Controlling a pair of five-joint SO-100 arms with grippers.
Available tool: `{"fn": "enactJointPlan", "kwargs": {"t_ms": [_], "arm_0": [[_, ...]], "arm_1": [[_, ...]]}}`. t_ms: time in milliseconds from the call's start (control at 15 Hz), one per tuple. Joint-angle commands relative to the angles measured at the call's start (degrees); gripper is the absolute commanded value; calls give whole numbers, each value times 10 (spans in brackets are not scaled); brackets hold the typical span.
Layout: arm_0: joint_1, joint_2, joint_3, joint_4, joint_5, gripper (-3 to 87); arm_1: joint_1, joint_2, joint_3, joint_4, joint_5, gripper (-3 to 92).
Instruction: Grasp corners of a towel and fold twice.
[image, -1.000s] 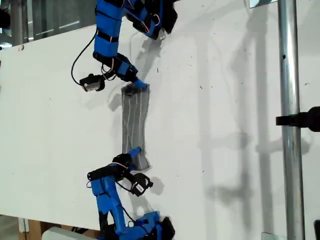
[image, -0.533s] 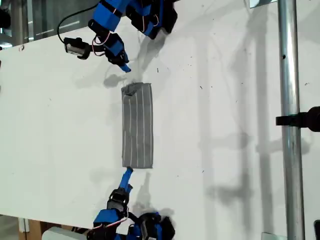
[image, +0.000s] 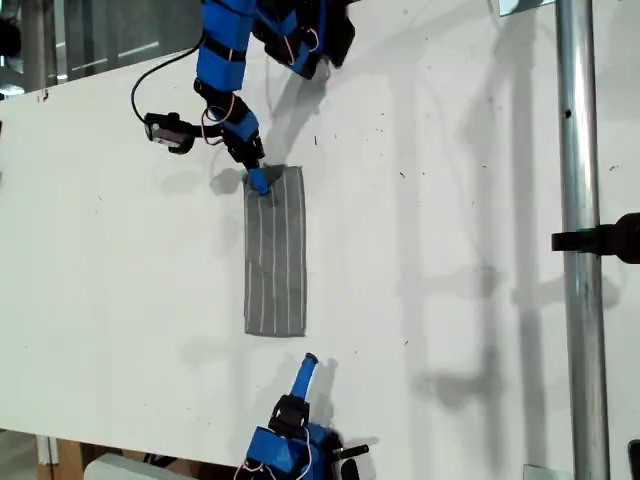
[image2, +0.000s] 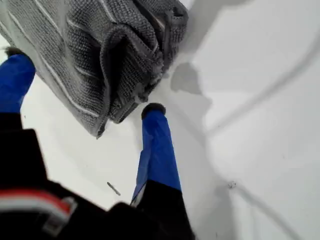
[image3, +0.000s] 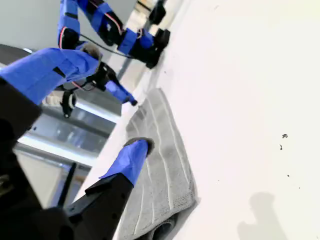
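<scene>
While the towel (image: 275, 252) lies folded, my first gripper (image2: 85, 85) gapes at its corner — my second gripper (image3: 112, 100) spread, apart

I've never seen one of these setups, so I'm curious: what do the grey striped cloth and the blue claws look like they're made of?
The towel looks like soft woven or knitted fabric, probably cotton: a nubbly matte weave, thin white stripes and a stitched hem show up close. My first claw has smooth, faintly glossy blue fingers, likely moulded or printed plastic, with dark tips that may be rubber.
</scene>
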Motion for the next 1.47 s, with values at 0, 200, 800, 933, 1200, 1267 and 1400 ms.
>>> {"fn": "enactJointPlan", "kwargs": {"t_ms": [0,200,800,933,1200,1267,1400], "arm_0": [[4,5,-11,8,-7,289],[-3,5,-11,26,-7,279],[8,5,-11,28,-11,252],[10,5,-10,28,-11,248],[18,5,-11,25,-12,240],[18,5,-10,23,-10,235],[25,5,-11,23,-12,231]], "arm_1": [[-19,-122,-115,-12,9,432],[-38,-282,-272,21,34,399],[8,-83,-153,189,76,-2],[-5,59,-131,368,143,-2],[-133,146,-277,384,185,-2],[-134,125,-281,299,170,-2],[-134,11,-328,200,154,-2]]}}
